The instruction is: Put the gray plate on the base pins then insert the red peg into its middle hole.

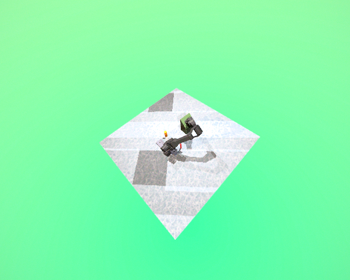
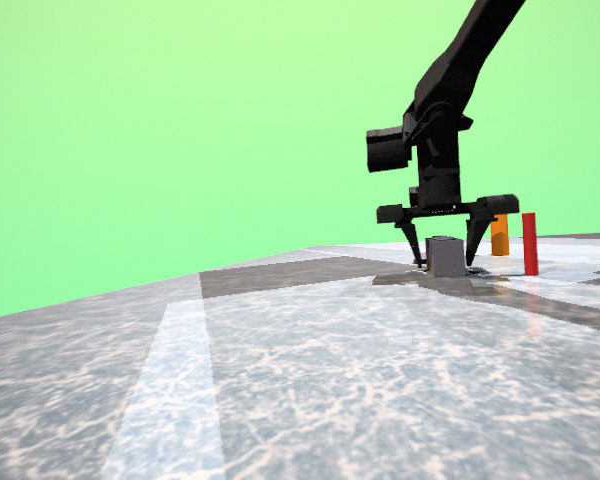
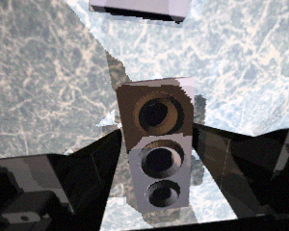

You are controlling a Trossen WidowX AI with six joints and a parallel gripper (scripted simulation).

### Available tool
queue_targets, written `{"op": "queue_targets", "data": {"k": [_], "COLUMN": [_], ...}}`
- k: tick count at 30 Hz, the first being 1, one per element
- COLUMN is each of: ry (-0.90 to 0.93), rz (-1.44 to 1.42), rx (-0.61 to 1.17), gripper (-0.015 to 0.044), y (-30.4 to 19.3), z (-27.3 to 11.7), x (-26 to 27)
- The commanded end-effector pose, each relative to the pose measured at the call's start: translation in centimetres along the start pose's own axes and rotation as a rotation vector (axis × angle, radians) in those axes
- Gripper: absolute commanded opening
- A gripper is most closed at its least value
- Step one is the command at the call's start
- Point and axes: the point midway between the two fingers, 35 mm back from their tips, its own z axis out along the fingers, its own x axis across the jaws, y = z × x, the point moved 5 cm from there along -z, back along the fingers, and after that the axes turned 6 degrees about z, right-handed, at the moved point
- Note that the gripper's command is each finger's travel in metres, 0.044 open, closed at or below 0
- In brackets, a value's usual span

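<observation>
The dark arm [image 1: 182,140] [image 2: 458,67] reaches out and slopes down to a wrist [image 2: 439,155] that points straight at the tabletop [image 1: 190,174] [image 2: 341,372] [image 3: 241,53]. Below it the pincer [image 1: 174,151] [image 2: 444,266] [image 3: 152,129] hangs low, its two tapered fingers parted, tips near the surface.
</observation>
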Motion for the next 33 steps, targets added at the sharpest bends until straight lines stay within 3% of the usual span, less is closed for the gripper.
{"op": "queue_targets", "data": {"k": [1, 3, 9, 13, 33], "ry": [0.000, 0.000, 0.000, -0.002, -0.018], "rz": [0.004, 0.004, 0.004, 0.003, 0.002], "rx": [0.003, 0.003, 0.003, 0.001, -0.014], "gripper": [0.0204, 0.0151, 0.0111, 0.0006, 0.0000], "y": [0.0, 0.0, 0.0, 0.0, 0.4], "z": [0.1, 0.1, 0.1, -0.3, -5.3], "x": [0.0, 0.0, 0.0, 0.0, 0.1]}}
